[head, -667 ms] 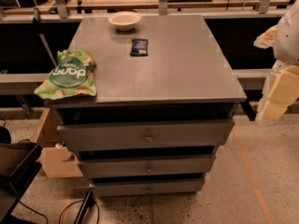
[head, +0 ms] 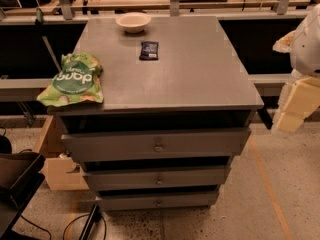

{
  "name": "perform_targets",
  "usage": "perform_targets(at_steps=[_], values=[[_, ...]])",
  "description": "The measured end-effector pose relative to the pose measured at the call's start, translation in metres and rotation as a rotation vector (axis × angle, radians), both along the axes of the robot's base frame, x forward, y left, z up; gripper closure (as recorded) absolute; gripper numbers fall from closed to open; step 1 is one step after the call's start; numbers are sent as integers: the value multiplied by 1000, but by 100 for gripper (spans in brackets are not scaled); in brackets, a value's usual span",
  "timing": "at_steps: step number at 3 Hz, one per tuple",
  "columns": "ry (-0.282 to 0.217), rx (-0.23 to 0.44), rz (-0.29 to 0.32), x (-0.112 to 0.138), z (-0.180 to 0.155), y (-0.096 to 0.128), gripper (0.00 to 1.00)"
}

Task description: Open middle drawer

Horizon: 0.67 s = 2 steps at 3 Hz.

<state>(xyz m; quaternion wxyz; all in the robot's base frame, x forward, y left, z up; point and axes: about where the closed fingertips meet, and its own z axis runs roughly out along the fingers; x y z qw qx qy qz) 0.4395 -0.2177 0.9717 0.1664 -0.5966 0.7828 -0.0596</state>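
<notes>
Our gripper (head: 294, 110), open or closed we cannot tell, hangs at the frame's right edge; we should meet the middle drawer (head: 200, 177) knob (head: 159, 180) squarely, then pull straight.

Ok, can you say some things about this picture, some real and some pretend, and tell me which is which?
1. The green bag lies on the left side of the cabinet top. True.
2. The bowl sits inside the middle drawer. False: it stands on the cabinet top, near the far edge.
3. The gripper is touching the middle drawer's knob. False: the gripper is off to the right of the cabinet, apart from it.
4. The dark packet lies on the cabinet top, apart from the green bag. True.
</notes>
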Motion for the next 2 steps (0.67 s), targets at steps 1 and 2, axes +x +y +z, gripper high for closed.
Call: perform_targets(at_steps=[1,2], values=[[-27,13,-5,-7,-39,-1,0],[2,67,-1,-13,-117,4,0]])
